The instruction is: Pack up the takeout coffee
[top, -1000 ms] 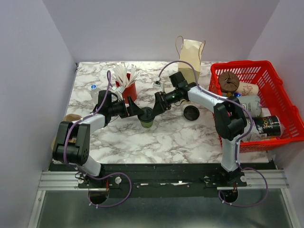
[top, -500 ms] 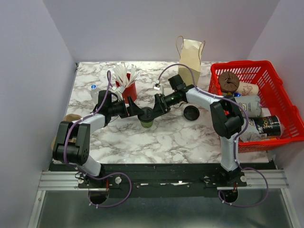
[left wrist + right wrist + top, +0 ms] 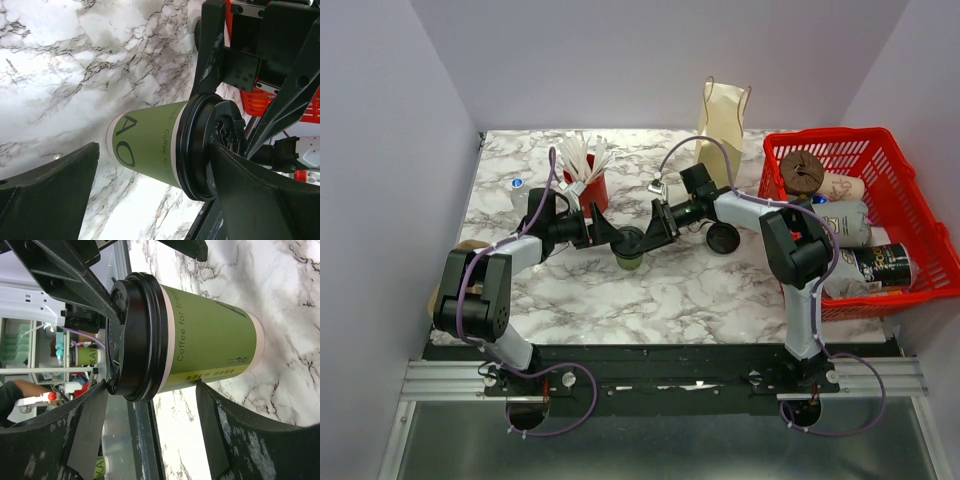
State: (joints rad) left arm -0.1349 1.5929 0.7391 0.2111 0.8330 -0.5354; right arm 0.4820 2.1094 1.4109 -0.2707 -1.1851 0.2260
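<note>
The takeout coffee [image 3: 630, 250] stands upright on the marble table [image 3: 720, 290], an olive-green cup [image 3: 147, 145] with its black lid [image 3: 137, 335] on. My left gripper [image 3: 607, 232] reaches it from the left and is open wide. In the left wrist view my left gripper [image 3: 155, 150] has one finger lying over the lid top and the other low by the cup's base. From the right comes my right gripper [image 3: 652, 228], also open. My right gripper [image 3: 152, 390] has one fingertip at the lid's rim and the other against the green wall.
A red cup of white sticks [image 3: 588, 185] stands behind my left gripper. A loose black disc [image 3: 723, 237] lies right of the coffee, and a paper bag [image 3: 723, 115] stands at the back. The red basket [image 3: 830, 133] on the right holds several items.
My right gripper's jaws have narrowed onto the cup and its arm has shifted slightly. The cup and my left gripper have stayed put.
</note>
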